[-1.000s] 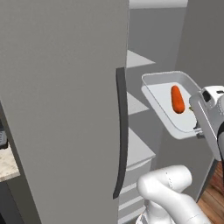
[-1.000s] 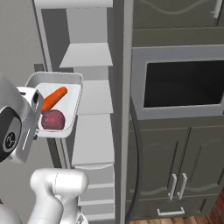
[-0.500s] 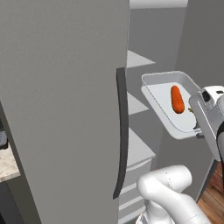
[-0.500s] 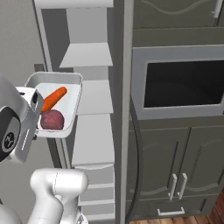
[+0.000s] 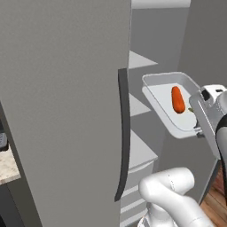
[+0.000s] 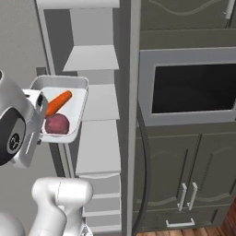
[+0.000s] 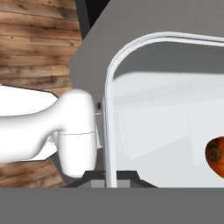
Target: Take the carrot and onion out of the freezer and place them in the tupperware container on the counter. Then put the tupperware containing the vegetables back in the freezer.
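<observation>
The tupperware container hangs tilted in the air in front of the freezer's open shelves. My gripper is shut on its near rim. The orange carrot lies inside it. From the right, the carrot rests just above the dark red onion in the tray, with my gripper at its lower left edge. In the hand view the fingertips clamp the pale rim; a reddish-orange lump shows at the right edge.
The freezer's grey door stands open to the right, the closed left door's dark curved handle close beside the tray. A corner of the beige counter shows at far left. Right of the freezer stand dark cabinets with a built-in oven.
</observation>
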